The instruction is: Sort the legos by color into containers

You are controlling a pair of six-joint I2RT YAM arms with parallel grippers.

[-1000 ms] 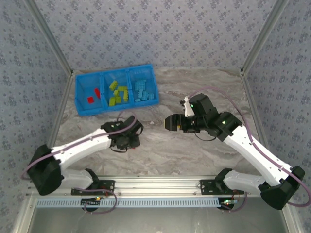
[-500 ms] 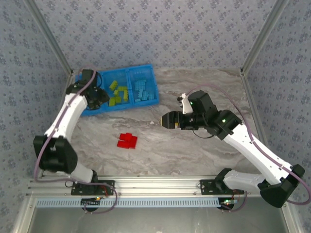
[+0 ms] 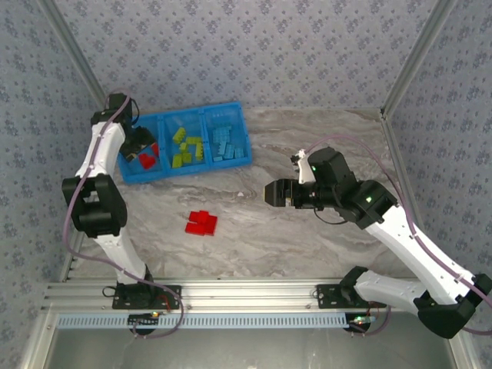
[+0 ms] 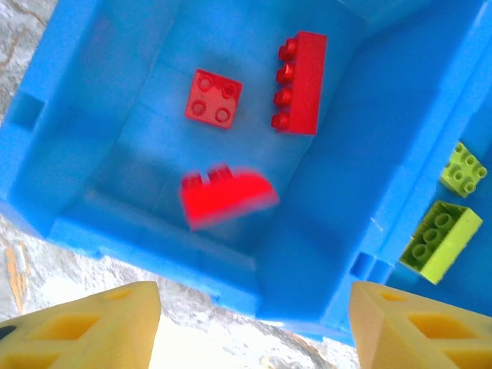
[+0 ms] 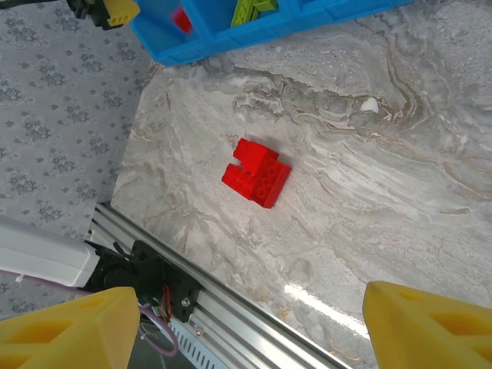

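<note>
While the worktop (image 3: 307, 231) bears a blue tray (image 3: 184, 111) with red bricks (image 4: 300, 83) in its left compartment under the wide, empty left fingers (image 4: 84, 327), a red clump of legos (image 3: 201, 223) lies well apart. The right fingers (image 5: 69, 327), also wide and empty, might pinch it off-centre and scatter pieces.

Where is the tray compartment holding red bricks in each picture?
Top external: red compartment, upper left.
Left wrist: red compartment across the centre.
Right wrist: red compartment at the top left edge.
Shared landmark: lime green bricks in the neighbouring compartment.
</note>
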